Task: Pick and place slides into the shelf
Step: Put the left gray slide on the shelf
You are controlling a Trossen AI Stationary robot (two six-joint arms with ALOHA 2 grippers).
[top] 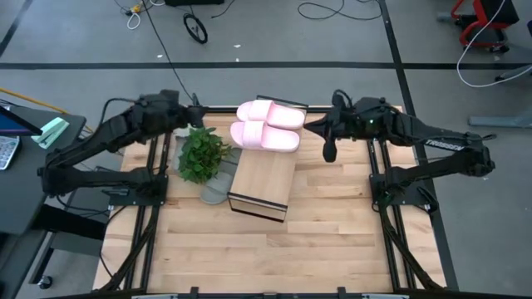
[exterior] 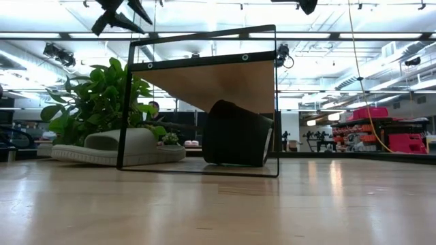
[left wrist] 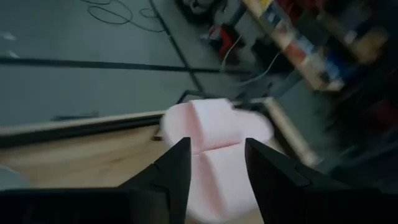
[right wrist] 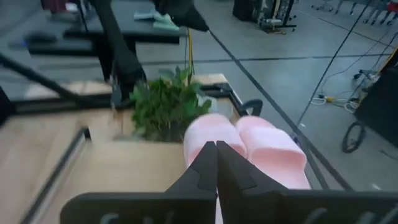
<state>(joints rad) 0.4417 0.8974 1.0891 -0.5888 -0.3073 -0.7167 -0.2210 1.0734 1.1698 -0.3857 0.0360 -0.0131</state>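
- Both of my dark two-finger grippers are hanging high over the far end of the table, one on each side of the low light-wood shelf with dark edges [top: 262, 181], so neither is blocking the way down to it.
- I am holding my left gripper [left wrist: 216, 163] with its fingers parted and nothing between them, facing the pair of pale pink foam slides [left wrist: 217, 134], which suggests I am lining up to take one.
- I am keeping my right gripper [right wrist: 216, 158] with its fingers pressed together and empty, to the right of the same pair, waiting.
- Those two pink slides [top: 268, 126] are lying side by side, touching, on the far end of the shelf's plank top, not inside it; I judge they are only parked there and not yet in their final place.
- Two grey foam slides are resting flat on the table just left of the shelf, partly under the leafy green plant [top: 202, 153], and they are waiting to be picked.
- Inside the shelf's open frame, in the low view, a dark rounded shape [exterior: 236, 133] is standing on edge; I cannot tell for sure what it is.
- I am reckoning the plant's leaves, crowding the shelf's left side, are going to make any reach for those grey slides awkward for my left arm.
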